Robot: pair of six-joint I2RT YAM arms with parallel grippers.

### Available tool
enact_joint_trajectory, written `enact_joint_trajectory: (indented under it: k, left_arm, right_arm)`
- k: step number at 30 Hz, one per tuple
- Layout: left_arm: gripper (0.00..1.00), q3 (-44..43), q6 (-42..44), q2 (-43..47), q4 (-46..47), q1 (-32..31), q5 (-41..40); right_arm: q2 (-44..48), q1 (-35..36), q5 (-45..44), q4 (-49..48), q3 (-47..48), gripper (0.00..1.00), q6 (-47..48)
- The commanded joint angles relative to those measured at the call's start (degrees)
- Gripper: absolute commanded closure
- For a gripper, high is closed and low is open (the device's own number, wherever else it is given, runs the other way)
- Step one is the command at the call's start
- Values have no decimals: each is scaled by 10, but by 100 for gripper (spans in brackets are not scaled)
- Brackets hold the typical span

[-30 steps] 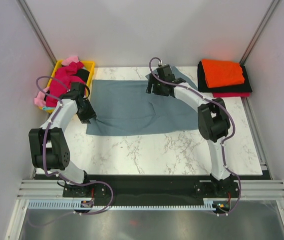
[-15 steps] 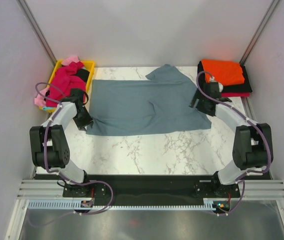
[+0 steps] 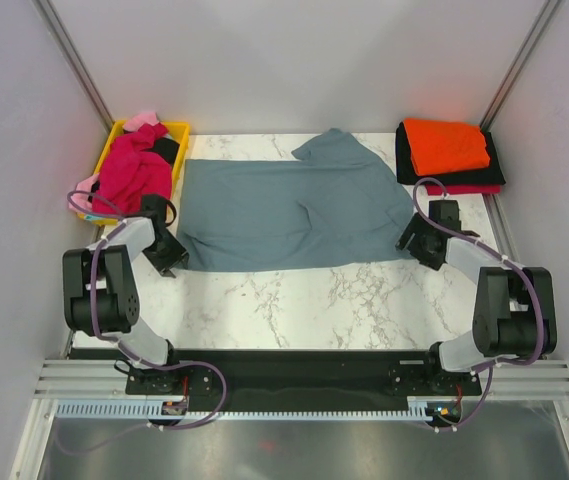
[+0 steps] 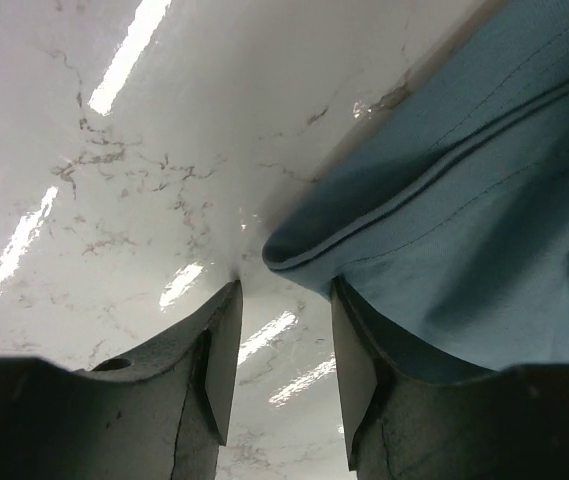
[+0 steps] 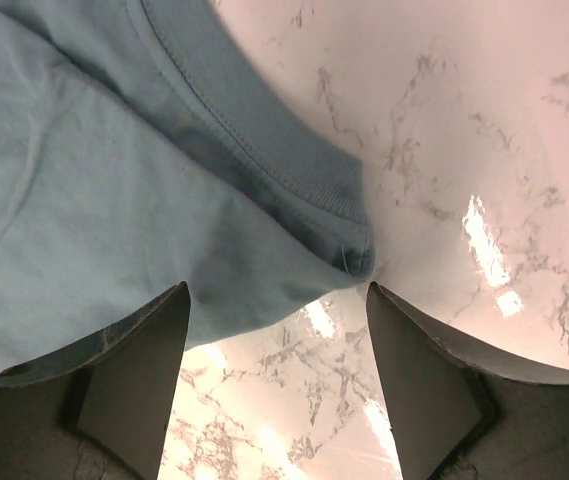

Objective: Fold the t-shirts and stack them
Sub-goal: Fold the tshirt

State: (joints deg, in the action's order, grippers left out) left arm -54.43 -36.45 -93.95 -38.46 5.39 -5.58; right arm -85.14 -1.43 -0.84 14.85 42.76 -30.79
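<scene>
Counting shirts from the top view: one slate blue-grey t-shirt [image 3: 284, 210] spread flat across the middle of the marble table [image 3: 294, 305], one sleeve poking out toward the far edge.

- Far right corner: one folded stack of three. The orange shirt [image 3: 446, 145] is on top, the black shirt [image 3: 405, 162] is under it, and a red shirt [image 3: 464, 189] shows as a strip at the near edge.
- Far left: one yellow tray [image 3: 180, 128] holding a heap. The magenta shirt [image 3: 129, 170] is uppermost, with a pink shirt [image 3: 145, 120] and a dark one [image 3: 167, 150] showing beside it. How many lie beneath cannot be told.

Two grippers, both low at the table:

- The left gripper [image 3: 169, 256] is at the blue-grey shirt's near left corner. In the wrist view its jaws [image 4: 284, 300] stand apart, bare marble in the gap and the hem corner just ahead of them.
- The right gripper [image 3: 416, 240] is at the near right corner. Its jaws [image 5: 276, 300] are spread wide, with the hem corner lying between the tips, ungripped.
</scene>
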Motion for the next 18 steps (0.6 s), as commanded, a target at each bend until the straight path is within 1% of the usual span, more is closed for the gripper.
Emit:
enact_joint_trajectory:
  k: [1,5,6,9,11,12,14,16,18]
  left_arm:
    - [52,18,-35,24,80,0,0]
    - [51,33,-34,48,116,-1,4]
    - [50,36,-35,55,123,0,4]
    - [39,57,-35,82,142,-3,6]
    - [37,79,-35,106,151,-6,4]
    - [32,89,-34,130,170,-6,6]
    - [27,105,-30,142,182,-6,1]
    - [29,103,-30,126,188,-6,2]
    - [35,92,-35,102,188,-7,10]
  right_arm:
    - [-5,-11,25,-38,-6,21,-8]
    - [-5,-13,26,-44,-8,23,-9]
    - [-9,-13,27,-47,-10,24,-9]
    - [-9,-12,30,-49,-13,25,-8]
    - [-6,-13,28,-52,-17,25,-8]
    - [-5,-13,28,-54,-18,25,-7]
    - [-8,-14,29,-54,-18,25,-9]
    - [-16,-14,34,-58,-15,26,-9]
    - [-22,-14,37,-58,-13,28,-9]
